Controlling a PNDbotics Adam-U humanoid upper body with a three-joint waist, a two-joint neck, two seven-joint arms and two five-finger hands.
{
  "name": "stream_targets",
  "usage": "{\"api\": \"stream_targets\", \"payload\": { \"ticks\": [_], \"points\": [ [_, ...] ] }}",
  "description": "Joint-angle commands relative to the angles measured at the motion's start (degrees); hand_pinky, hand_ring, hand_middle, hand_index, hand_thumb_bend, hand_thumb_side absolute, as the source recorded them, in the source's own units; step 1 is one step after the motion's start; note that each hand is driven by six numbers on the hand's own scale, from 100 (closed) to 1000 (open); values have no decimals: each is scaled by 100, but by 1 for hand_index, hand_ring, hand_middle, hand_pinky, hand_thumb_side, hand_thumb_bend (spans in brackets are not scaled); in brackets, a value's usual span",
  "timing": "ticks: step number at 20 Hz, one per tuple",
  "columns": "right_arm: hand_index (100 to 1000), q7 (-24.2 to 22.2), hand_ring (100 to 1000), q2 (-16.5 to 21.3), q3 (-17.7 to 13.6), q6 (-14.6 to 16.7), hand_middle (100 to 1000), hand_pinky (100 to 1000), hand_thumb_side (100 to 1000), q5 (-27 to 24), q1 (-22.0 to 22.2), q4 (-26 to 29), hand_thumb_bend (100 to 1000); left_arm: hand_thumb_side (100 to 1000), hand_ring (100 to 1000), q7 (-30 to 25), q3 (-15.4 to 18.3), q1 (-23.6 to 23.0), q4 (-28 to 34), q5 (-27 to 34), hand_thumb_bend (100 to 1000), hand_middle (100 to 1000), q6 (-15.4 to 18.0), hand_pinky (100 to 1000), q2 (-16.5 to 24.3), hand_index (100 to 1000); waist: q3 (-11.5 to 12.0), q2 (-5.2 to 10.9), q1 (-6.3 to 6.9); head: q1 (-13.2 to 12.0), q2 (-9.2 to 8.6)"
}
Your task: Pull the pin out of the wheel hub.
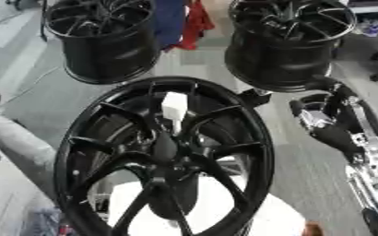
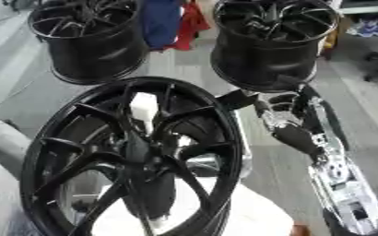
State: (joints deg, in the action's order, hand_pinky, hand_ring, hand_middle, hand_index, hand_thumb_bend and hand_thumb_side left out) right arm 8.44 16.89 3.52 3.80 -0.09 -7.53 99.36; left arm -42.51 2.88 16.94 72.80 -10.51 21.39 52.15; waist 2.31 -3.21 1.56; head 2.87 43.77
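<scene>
A big black wheel hub (image 1: 253,138) stands tilted toward me in the middle of both views. A white pin (image 1: 174,107) sticks out between its spokes, just above the centre. My right arm comes up along the right side, silver and black. My right hand (image 2: 287,105) is clear of the hub's upper right rim, right of the pin and apart from it. A black piece, not part of the hand (image 2: 239,98), shows at the rim's outer edge. My left hand does not show.
Two more black wheels stand behind, one at the back left (image 1: 103,41) and one at the back right (image 1: 285,46), close above my right hand. Blue and red cloth (image 1: 180,20) hangs between them. A grey padded shape (image 1: 14,138) lies at the left; a white surface (image 1: 216,207) shows under the hub.
</scene>
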Motion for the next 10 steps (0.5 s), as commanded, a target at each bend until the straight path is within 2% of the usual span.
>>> {"api": "stream_targets", "payload": {
  "ticks": [1,2,4,10],
  "points": [
    [831,44,666,37,-57,1,719,659,210,13,-49,40,408,585,756,262,284,-77,-512,-622,423,828,258,713,-110,910,-10,31,-4,36,-21],
    [831,51,666,34,-64,0,719,659,210,13,-49,40,408,627,777,431,329,-132,-646,-759,452,845,230,728,-191,917,-10,25,-12,44,-23],
    [831,60,666,29,-72,-1,720,659,211,14,-56,43,408,674,800,782,440,-234,-816,-920,441,861,171,749,-351,923,-5,14,-29,58,-21],
    [831,78,666,12,-96,-5,719,659,211,17,-62,46,408,644,721,1979,803,-582,-791,-655,246,788,-55,687,-825,883,23,-17,-66,85,-25]
  ]
}}
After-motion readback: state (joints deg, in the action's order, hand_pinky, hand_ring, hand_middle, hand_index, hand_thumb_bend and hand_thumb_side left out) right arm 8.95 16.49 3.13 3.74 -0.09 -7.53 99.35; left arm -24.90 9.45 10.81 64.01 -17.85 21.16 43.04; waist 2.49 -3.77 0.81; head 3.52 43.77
